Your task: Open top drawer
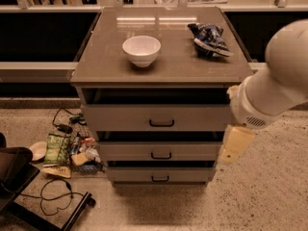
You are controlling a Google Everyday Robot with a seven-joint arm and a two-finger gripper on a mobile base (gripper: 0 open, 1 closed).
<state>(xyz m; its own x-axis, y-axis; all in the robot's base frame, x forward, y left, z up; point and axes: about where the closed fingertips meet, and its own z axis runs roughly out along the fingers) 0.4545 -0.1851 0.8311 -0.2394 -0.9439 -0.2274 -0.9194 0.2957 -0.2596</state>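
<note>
The top drawer (120,118) is the tallest and widest grey front of the cabinet, right under the brown top (168,64). Its small dark handle (161,123) sits at the centre. A dark gap shows above the front. None of the drawer's interior shows. My gripper (235,144) is a cream part hanging below the big white arm (279,81) at the cabinet's right side. It is level with the gap between the top and middle drawers, well right of the handle and not touching it.
A white bowl (141,50) and a blue snack bag (210,38) lie on the cabinet top. Two shorter drawers (125,151) (130,174) sit below. Snack packets (57,148) and cables (55,196) lie on the floor at the left, beside a dark chair base (19,177).
</note>
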